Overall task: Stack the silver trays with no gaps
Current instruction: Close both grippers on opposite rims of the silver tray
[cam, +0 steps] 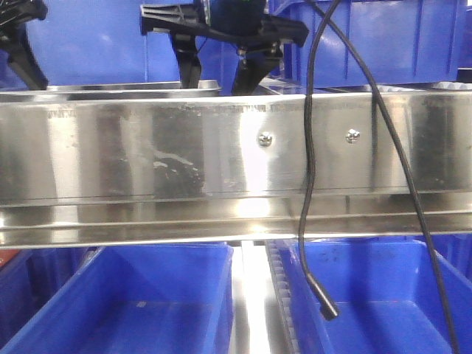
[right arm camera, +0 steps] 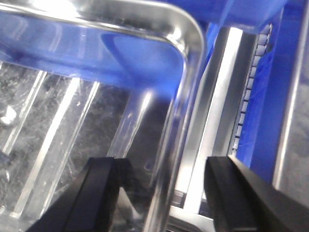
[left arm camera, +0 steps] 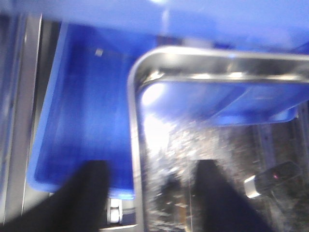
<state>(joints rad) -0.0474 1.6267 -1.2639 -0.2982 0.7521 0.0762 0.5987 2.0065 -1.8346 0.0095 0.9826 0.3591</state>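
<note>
Left wrist view: left gripper (left arm camera: 152, 169) has its jaws apart, straddling the side rim of the silver tray (left arm camera: 212, 54), which lies just beside a blue bin (left arm camera: 82, 121). Right gripper (right arm camera: 166, 169) is likewise spread across the opposite rim, nothing clamped. Watch it: if one side bites before the other, you'll likely skew the silver tray. The thin slick rim may also slip, leaving a gap.
</note>
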